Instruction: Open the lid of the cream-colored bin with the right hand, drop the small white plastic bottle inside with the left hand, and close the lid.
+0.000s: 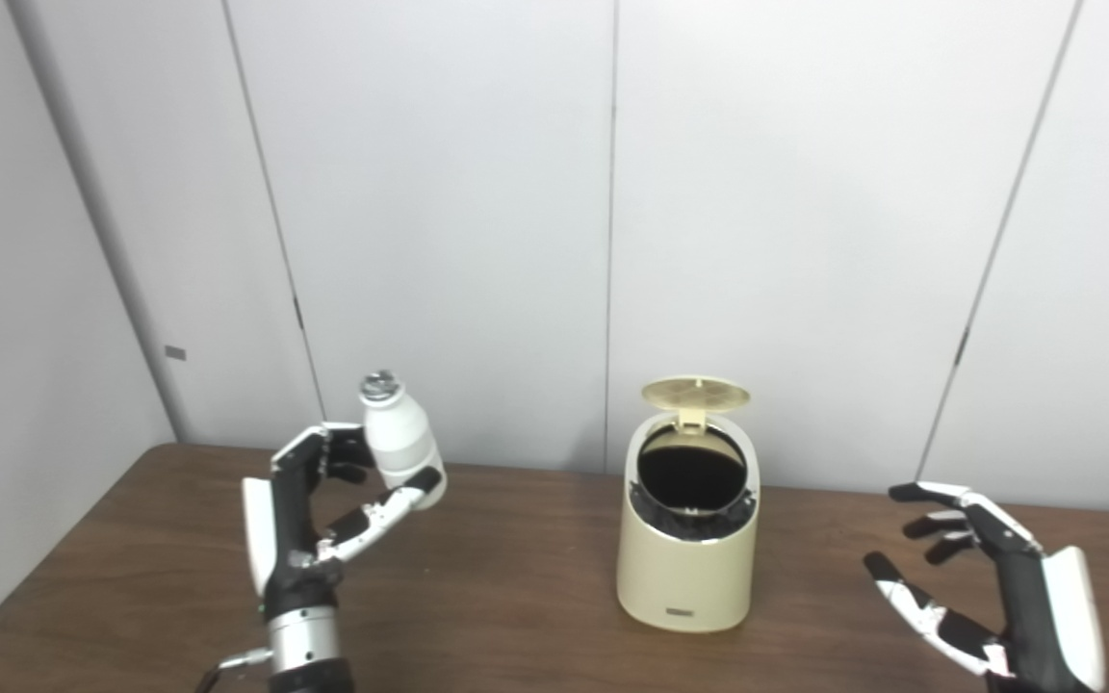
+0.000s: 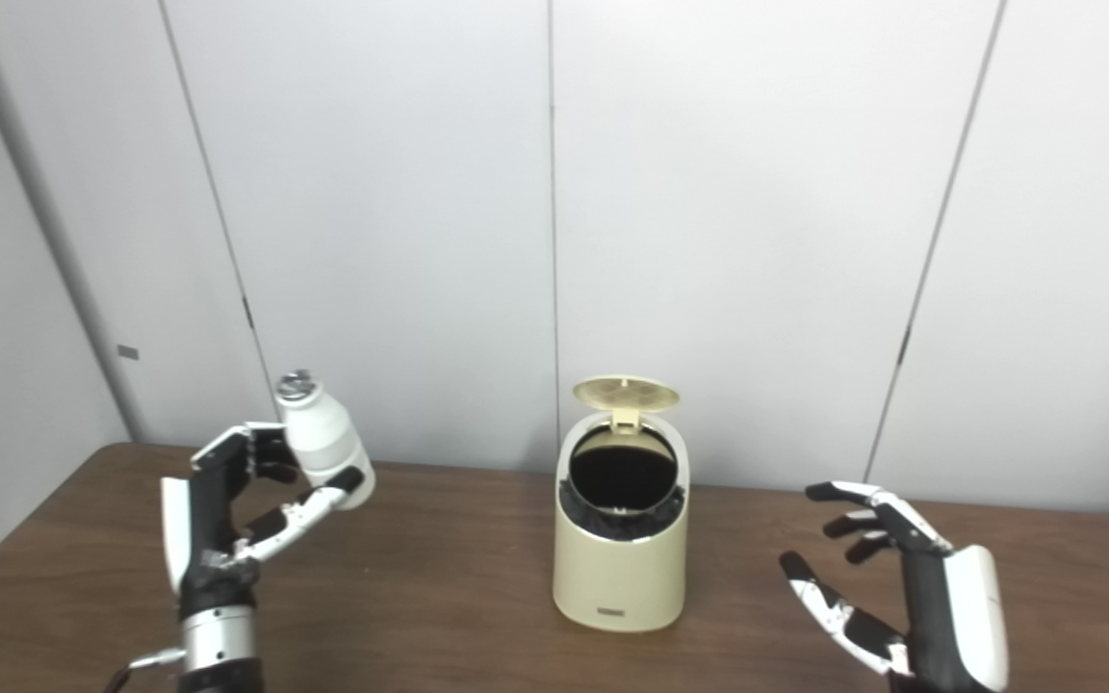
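Observation:
The cream-colored bin (image 1: 684,563) stands upright on the brown table (image 1: 497,597), a little right of the middle. Its round lid (image 1: 695,393) is flipped up and back, and the dark opening (image 1: 689,474) shows. My left hand (image 1: 309,515) is shut on the small white plastic bottle (image 1: 399,441) and holds it raised above the table, well left of the bin, tilted slightly with its cap up. My right hand (image 1: 988,587) is open and empty, fingers spread, to the right of the bin and apart from it.
White wall panels (image 1: 439,221) stand right behind the table's far edge. The table's left edge runs close to my left arm. Bare tabletop lies between the bin and each hand.

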`<act>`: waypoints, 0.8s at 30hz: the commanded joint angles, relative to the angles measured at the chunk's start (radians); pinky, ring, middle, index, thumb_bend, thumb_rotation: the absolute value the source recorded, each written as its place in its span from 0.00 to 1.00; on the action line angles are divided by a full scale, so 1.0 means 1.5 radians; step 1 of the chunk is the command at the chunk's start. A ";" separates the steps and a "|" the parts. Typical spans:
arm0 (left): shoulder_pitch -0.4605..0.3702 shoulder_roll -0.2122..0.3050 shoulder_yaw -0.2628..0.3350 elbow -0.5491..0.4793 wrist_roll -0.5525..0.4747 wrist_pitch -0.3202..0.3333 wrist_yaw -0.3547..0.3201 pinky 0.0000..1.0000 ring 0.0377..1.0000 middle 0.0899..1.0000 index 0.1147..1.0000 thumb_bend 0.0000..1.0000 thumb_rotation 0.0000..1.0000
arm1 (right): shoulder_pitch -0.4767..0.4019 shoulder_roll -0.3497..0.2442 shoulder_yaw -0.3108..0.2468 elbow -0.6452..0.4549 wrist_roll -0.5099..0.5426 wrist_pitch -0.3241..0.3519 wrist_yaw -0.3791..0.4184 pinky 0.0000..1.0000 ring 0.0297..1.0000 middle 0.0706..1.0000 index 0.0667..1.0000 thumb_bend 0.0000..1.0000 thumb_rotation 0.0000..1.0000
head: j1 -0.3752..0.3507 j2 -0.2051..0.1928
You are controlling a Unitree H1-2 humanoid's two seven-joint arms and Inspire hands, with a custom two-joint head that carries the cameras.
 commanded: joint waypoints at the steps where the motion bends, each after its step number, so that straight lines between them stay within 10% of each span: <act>1: -0.021 0.008 0.001 -0.032 -0.007 -0.038 -0.013 0.57 0.45 0.45 0.38 0.50 0.00 | -0.019 0.001 0.005 -0.003 -0.010 -0.031 -0.026 0.39 0.52 0.68 0.62 0.29 0.00 | -0.008 0.000; 24: -0.099 -0.024 -0.104 0.034 0.001 -0.159 -0.039 0.72 0.65 0.43 0.42 0.52 0.00 | -0.034 -0.001 0.023 0.048 -0.009 -0.058 -0.080 0.41 0.53 0.71 0.67 0.31 0.18 | -0.048 -0.018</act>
